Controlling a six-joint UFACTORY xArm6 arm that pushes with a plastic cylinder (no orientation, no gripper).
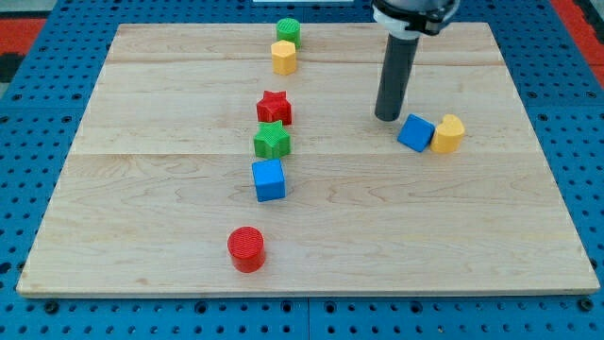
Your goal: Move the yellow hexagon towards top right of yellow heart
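The yellow hexagon [284, 57] stands near the board's top edge, left of centre, touching a green cylinder [288, 30] just above it. The yellow heart [448, 133] lies at the view's right, touching a blue cube [415, 132] on its left side. My tip [388, 116] rests on the board just up and left of that blue cube, very close to it. The tip is far to the right of the yellow hexagon and lower in the view.
A red star [274, 107], a green star [272, 141] and a second blue cube [269, 179] form a column at the centre left. A red cylinder [246, 249] stands lower down. The wooden board [142, 236] lies on a blue pegboard.
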